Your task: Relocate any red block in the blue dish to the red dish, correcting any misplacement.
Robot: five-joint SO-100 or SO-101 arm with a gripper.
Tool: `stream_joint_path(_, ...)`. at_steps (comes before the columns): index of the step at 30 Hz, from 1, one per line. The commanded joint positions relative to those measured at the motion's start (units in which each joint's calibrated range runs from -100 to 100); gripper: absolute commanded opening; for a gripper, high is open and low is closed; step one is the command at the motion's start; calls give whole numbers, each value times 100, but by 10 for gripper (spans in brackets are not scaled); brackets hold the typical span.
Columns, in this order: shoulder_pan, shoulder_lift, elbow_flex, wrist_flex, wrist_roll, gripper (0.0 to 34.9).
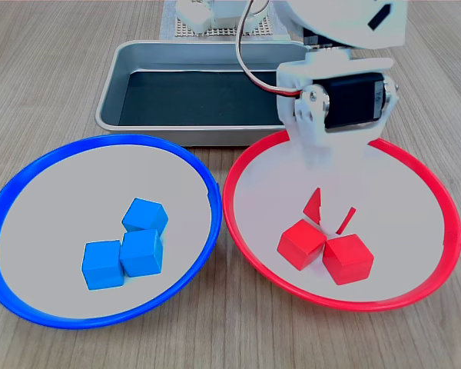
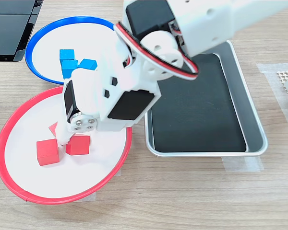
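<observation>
Red blocks are not in the blue dish (image 1: 31, 181) at the first exterior view's left: it holds three blue cubes (image 1: 131, 246) bunched together, two side by side at the near edge of the cluster and one just behind them. Far behind the dishes lies the metal tray (image 1: 111, 92), its dark floor bare. To the right sits the red dish (image 1: 422, 192), touching the blue one rim to rim, and in it two red blocks rest side by side near its middle, the left block (image 1: 301, 244) and the right block (image 1: 348, 258) touching each other. The gripper (image 1: 329, 211) hangs over them from the white arm (image 1: 346, 92), its fingertips a narrow way apart with a third red block held between them, the tips just above the seam of the two blocks (contact cannot be told). In the second exterior view the arm covers much of the red dish (image 2: 5, 139), and the same two blocks show below the gripper.
</observation>
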Motion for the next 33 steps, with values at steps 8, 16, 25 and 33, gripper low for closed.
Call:
stream_joint_path(8, -129, 14, -412, 48, -59, 95)
stream_joint_path(16, -129, -72, -494, 280, -63, 108)
stream_joint_path(25, -120, -447, -631, 601, -59, 127)
stream_joint_path(33, -25, -1342, -658, 907, 68, 122)
